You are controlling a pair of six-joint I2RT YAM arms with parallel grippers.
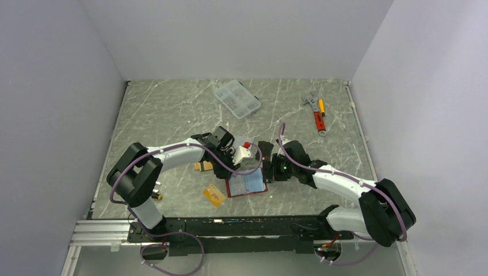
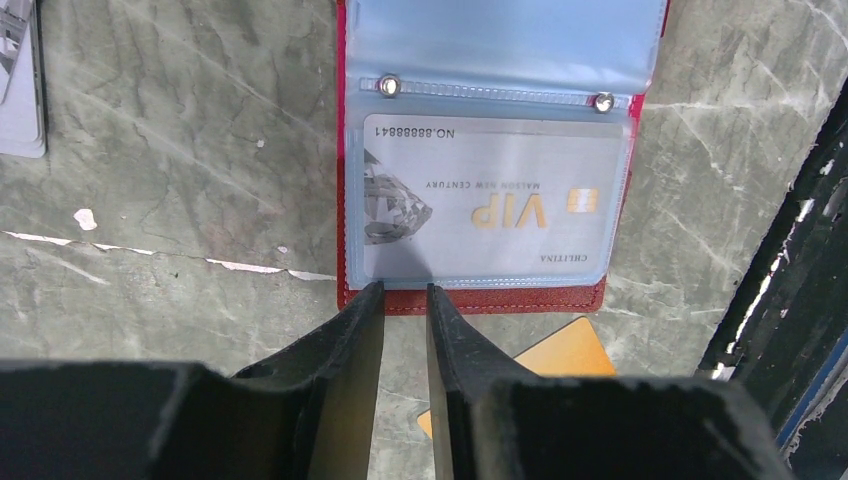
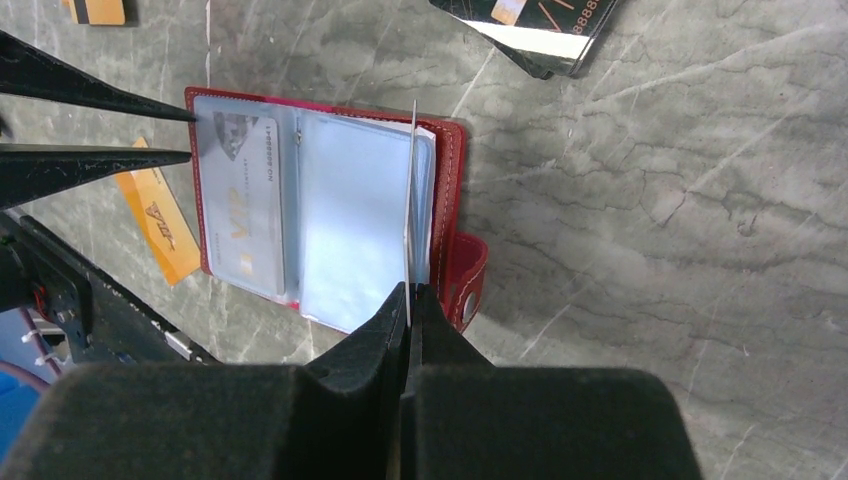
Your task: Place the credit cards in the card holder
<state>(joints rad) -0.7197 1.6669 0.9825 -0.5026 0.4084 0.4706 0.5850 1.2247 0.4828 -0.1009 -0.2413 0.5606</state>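
Left wrist: card holder [image 2: 500, 298] cut off at top edge; orange card [image 2: 565, 350] part-hidden behind fingers [image 2: 345, 350]. Right wrist: dark card [image 3: 540, 25] cropped at top, its print possibly digits, too blurred

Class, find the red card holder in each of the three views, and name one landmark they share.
Top external: card holder, centre of the picture, just below the left hand.
Left wrist: card holder, top centre, lying open.
Right wrist: card holder, left of centre, open.
Shared landmark: the left hand, its tips at the card holder's edge.
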